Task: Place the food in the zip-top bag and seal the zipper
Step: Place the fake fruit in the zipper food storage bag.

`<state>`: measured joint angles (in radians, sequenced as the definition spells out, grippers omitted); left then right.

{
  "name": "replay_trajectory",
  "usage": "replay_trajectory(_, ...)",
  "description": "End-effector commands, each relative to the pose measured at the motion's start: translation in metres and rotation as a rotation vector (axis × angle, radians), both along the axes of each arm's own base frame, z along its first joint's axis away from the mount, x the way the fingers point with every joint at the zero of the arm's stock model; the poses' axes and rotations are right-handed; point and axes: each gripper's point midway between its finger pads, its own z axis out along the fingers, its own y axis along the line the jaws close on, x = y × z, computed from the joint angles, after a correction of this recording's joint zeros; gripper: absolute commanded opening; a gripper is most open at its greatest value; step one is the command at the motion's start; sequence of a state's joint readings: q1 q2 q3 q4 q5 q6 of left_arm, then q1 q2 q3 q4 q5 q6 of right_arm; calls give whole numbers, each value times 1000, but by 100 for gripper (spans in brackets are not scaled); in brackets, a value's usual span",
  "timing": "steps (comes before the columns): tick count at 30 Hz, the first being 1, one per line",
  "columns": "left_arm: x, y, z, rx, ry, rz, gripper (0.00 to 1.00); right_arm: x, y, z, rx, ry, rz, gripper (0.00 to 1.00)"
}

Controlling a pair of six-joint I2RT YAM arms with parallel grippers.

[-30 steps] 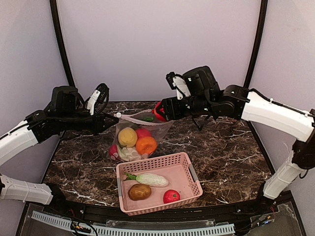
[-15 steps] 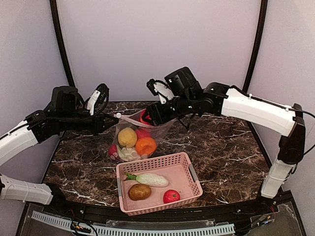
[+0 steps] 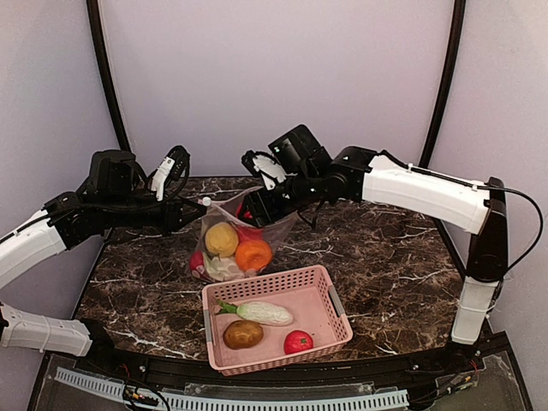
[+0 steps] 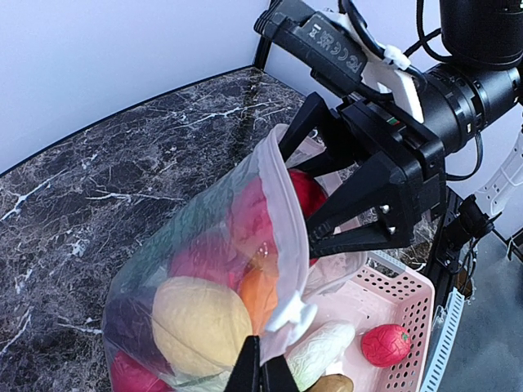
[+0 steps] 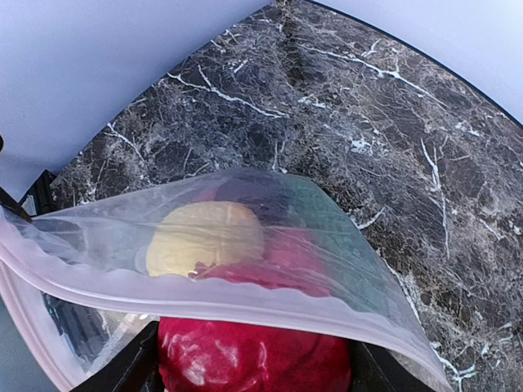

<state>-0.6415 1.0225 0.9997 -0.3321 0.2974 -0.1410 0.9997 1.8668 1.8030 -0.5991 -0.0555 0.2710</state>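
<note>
Left gripper (image 4: 261, 369) was clamped fully shut on the near lip of the zip-top bag (image 3: 224, 248), pinching it right by the white tab at the end of the zipper (image 4: 274, 219) and holding that edge up off the marble table (image 3: 390, 257).

Right gripper (image 4: 301, 196) had its jaws spread wide around a red bell pepper (image 5: 253, 358), gripped on both sides, sitting right at the bag mouth – the pink zipper strip draped across the top of it in the right wrist view. Couldn't tell if it was fully past the lip.

In the bag: yellow ball (image 3: 222, 238), orange ball (image 3: 254, 253), pale cabbage (image 3: 224, 269), something green and more red behind.

Pink basket (image 3: 276, 283) sat just in front of the bag – a white-and-green vegetable (image 3: 261, 312), potato (image 3: 243, 334) and a small red ball (image 3: 298, 342) lay in it.
</note>
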Motion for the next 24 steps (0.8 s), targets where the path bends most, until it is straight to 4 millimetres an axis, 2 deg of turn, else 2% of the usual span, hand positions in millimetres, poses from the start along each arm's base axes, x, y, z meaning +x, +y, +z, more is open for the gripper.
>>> replay_trajectory(1, 2, 2, 16, -19, -38, 7, 1, 8, -14, -16, -79, -6, -78, 67)
replay_trajectory(3, 2, 2, 16, -19, -38, 6, 1, 9, -20, -15, -87, -17, -95, 70)
replay_trajectory(6, 3, 2, 16, -19, -37, 7, 1, 10, -23, -12, -89, -28, -107, 82)
replay_trajectory(9, 3, 1, 17, -20, -39, 6, 1, 12, -24, -9, -87, -32, -117, 88)
replay_trajectory(17, 2, 2, 17, -17, -40, 6, 1, 9, -29, 14, -42, -50, -126, 91)
replay_trajectory(19, 1, 2, 17, -17, -37, 3, 1, 5, -31, 28, -5, -51, -131, 91)
replay_trajectory(22, 0, 2, 17, -24, -36, 3, 1, -7, -31, 63, 130, -54, -98, 91)
replay_trajectory(24, 0, 2, 18, -31, -40, 1, 1, -24, -29, 88, 241, -65, -24, 90)
